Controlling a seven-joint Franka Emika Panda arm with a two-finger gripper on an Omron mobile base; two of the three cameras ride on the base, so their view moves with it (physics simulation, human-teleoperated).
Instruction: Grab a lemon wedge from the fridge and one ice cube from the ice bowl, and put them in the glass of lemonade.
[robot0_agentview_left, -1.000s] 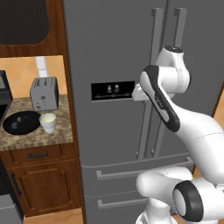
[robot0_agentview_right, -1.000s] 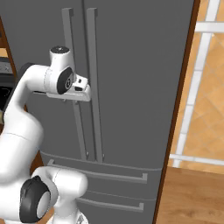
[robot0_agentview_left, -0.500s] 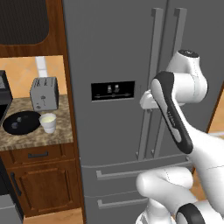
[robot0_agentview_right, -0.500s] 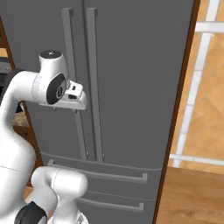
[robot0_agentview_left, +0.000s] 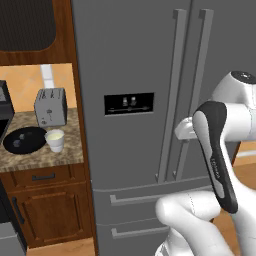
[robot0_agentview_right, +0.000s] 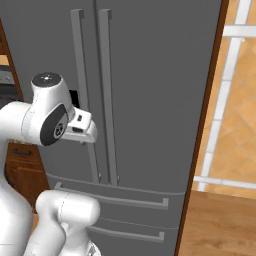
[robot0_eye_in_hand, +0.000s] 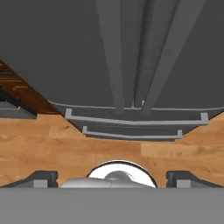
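Fridge (robot0_agentview_left: 135, 60): tall, grey, doors shut, two long bar handles (just ahead of the hand).
Gripper (robot0_eye_in_hand: 111, 177): fingers spread wide, holding nothing.

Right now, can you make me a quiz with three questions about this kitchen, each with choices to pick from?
1. Where does the glass of lemonade stand?
A. on the floor
B. on the counter beside the ice bowl
C. on top of the toaster

2. How many long upright bar handles does the fridge have?
A. two
B. four
C. none

3. How are the fridge doors?
A. both wide open
B. one open
C. both closed

Answers:
1. B, the cup sits on the stone counter just right of the black bowl, in front of the toaster.
2. A, two grey bars run down side by side at the middle of the doors.
3. C, the doors lie flat and nothing inside shows, while the gripper hangs close to the handles.
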